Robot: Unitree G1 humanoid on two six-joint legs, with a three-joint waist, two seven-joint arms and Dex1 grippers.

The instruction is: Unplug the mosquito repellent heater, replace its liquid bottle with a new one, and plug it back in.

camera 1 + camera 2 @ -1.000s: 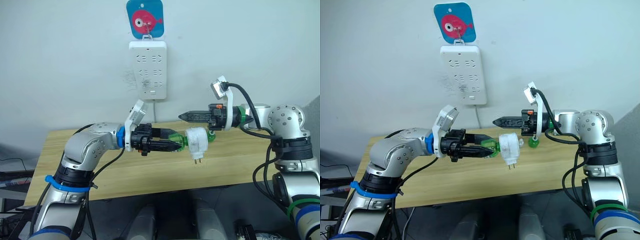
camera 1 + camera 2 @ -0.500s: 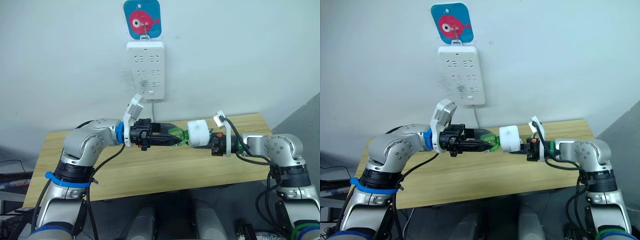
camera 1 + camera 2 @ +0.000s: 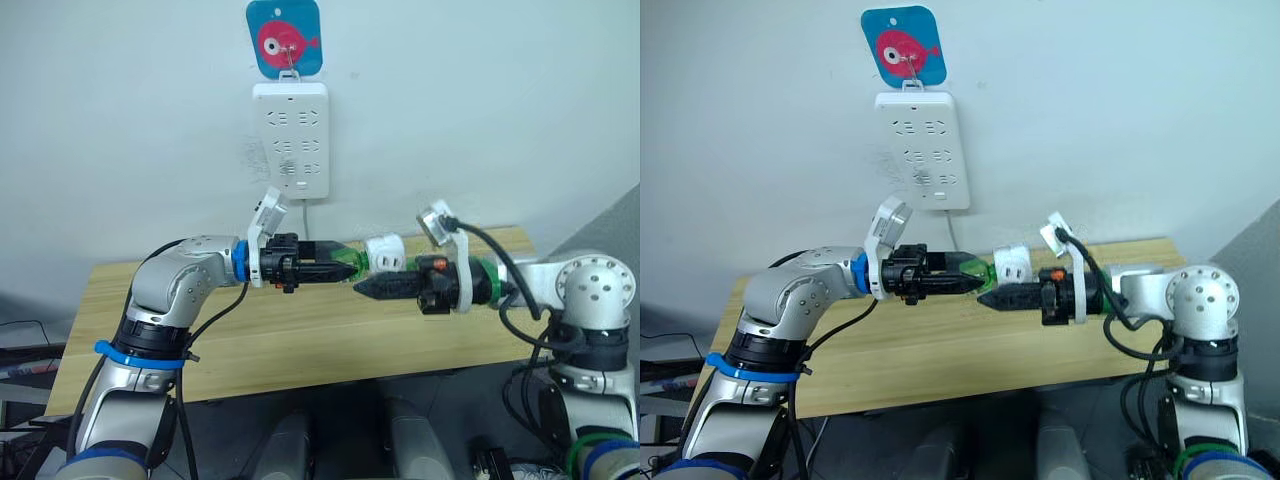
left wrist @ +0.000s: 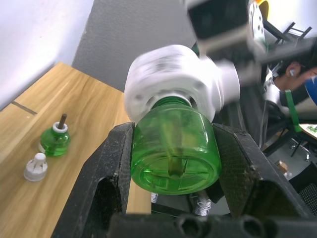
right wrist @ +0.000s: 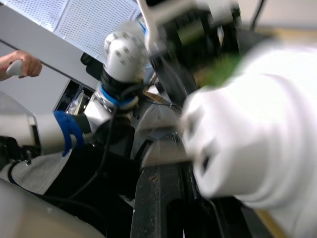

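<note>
The green bottle (image 4: pixel 174 151) is clear, glossy plastic, see-through enough to show a dark wick inside. The mosquito repellent heater (image 4: pixel 176 82) screwed onto it is smooth white plastic with a soft sheen. The left pincer (image 4: pixel 173 163) has black fingers (image 4: pixel 113 163) of matt, finely pebbled plastic. The counter (image 3: pixel 300 335) is pale wood with a smooth, low-gloss finish and visible grain. On it sit a second green bottle (image 4: pixel 54 142), also glossy and translucent, and a small white ribbed cap (image 4: pixel 35 166). The socket strip (image 3: pixel 291 140) on the wall is glossy white plastic; the arm shells (image 3: pixel 185 283) look like brushed silvery metal.
</note>
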